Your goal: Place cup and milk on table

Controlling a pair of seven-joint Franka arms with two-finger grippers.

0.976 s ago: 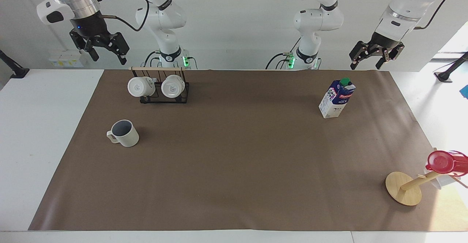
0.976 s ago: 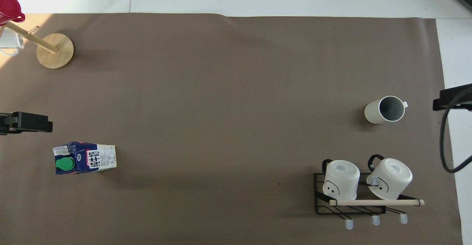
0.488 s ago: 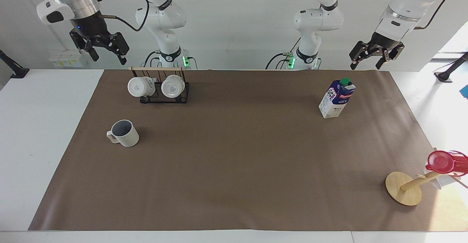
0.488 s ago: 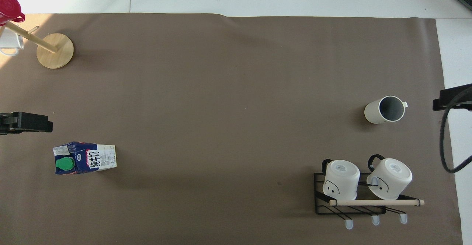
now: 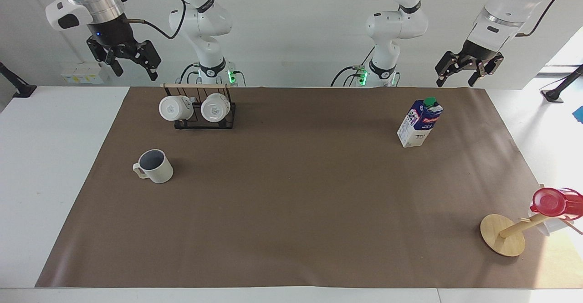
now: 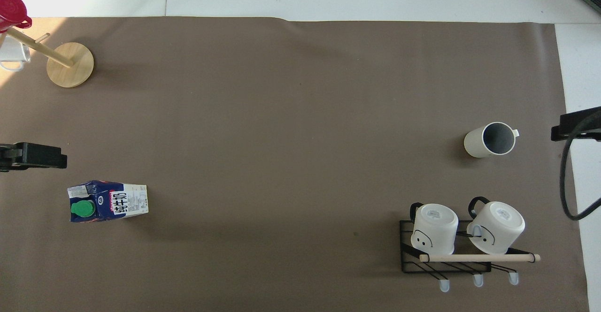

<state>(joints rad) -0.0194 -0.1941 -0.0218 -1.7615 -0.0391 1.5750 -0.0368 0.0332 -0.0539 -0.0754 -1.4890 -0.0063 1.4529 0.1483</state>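
The cup (image 5: 155, 166) (image 6: 488, 139), cream-white with a dark inside, stands upright on the table's brown sheet (image 5: 291, 212) (image 6: 281, 115) toward the right arm's end. The milk (image 5: 419, 123) (image 6: 108, 201) stands upright on the sheet toward the left arm's end. My right gripper (image 5: 135, 71) (image 6: 575, 124) hangs open and empty, high over the sheet near the cup. High over the sheet, well in from the robots' end, my left gripper (image 5: 455, 83) (image 6: 33, 156) is open and empty, apart from the milk.
A black wire rack (image 5: 200, 120) (image 6: 408, 255) with two white mugs stands nearer to the robots than the cup. A wooden peg stand (image 5: 503, 234) (image 6: 70, 63) carrying a red cup (image 5: 553, 202) sits farther from the robots than the milk.
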